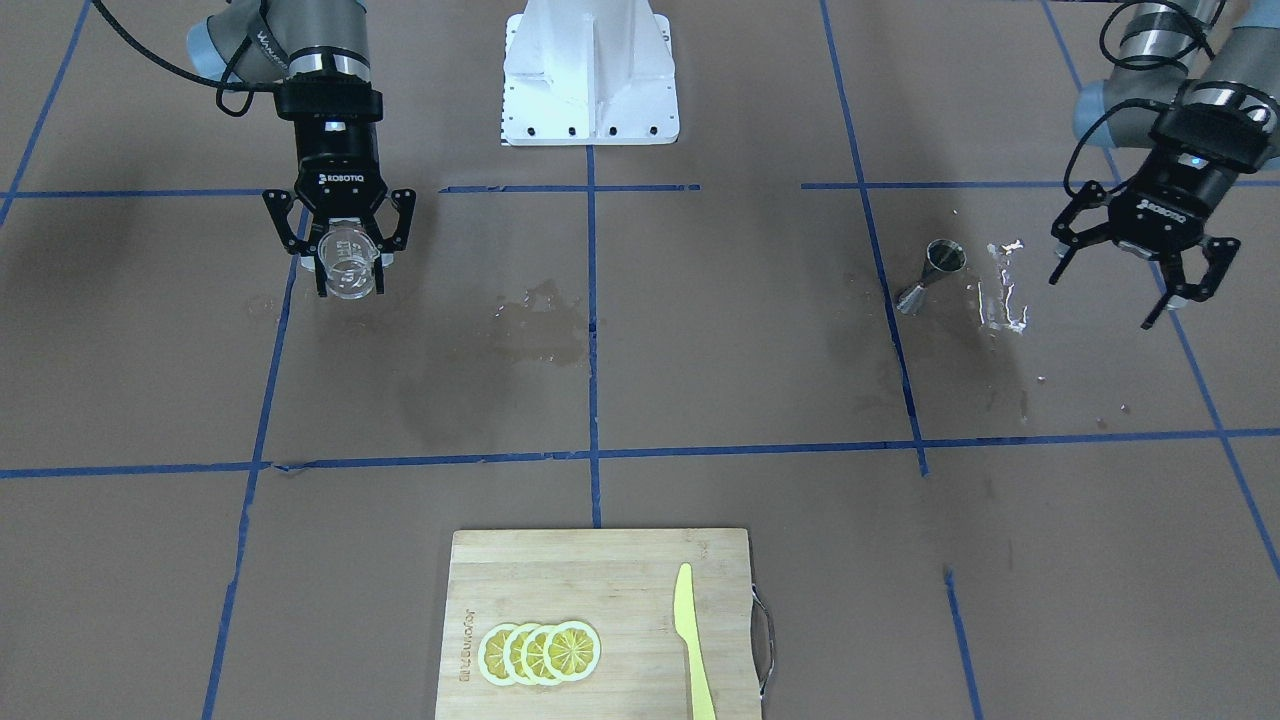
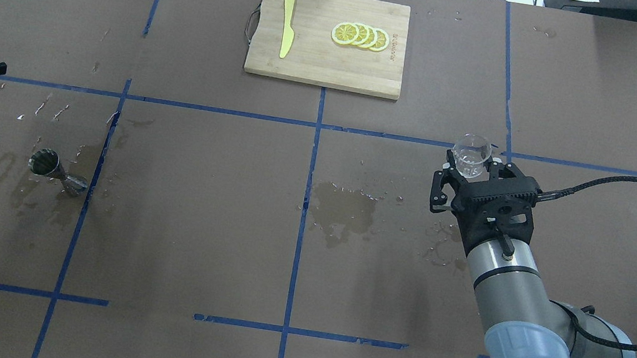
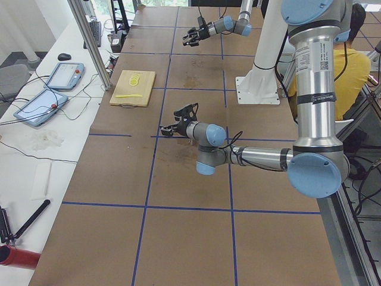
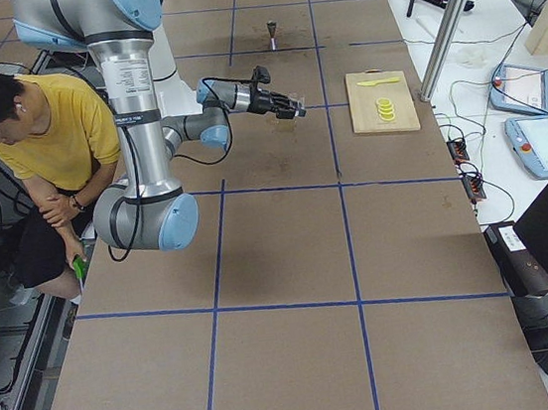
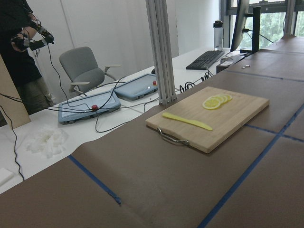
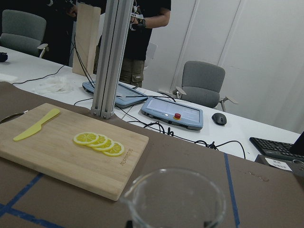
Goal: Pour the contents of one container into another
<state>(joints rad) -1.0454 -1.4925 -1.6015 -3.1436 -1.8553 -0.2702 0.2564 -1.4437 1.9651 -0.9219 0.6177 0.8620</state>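
Standing behind the robot and taking its forward direction as twelve o'clock, I see the right end effector (image 2: 472,165) at about three o'clock from the middle of the counter (image 2: 186,260). Its fingers are clamped on the sides of the clear cup (image 2: 471,153). The cup is held off the surface, upright with its mouth up. I cannot tell whether anything is in it.

The steel jigger (image 2: 58,172) sits on the counter at about nine o'clock, well apart from the cup and just left of a blue tape line (image 2: 101,153). It looks to be standing on one cone with the other cone's open mouth up, and nothing grips it. Dark wet patches (image 2: 346,205) mark the paper near the middle of the counter, and more damp marks and shiny droplets lie around the jigger.

The left end effector (image 1: 1110,295) hangs above the counter at about ten o'clock from the jigger. It is near the jigger but not touching it, with its fingers spread apart and nothing between them.

At twelve o'clock, at the far edge, lies a wooden cutting board (image 2: 310,67). A row of overlapping lemon slices (image 2: 360,36) sits on its right half and a yellow knife (image 2: 285,32) on its left half, the two apart from each other.
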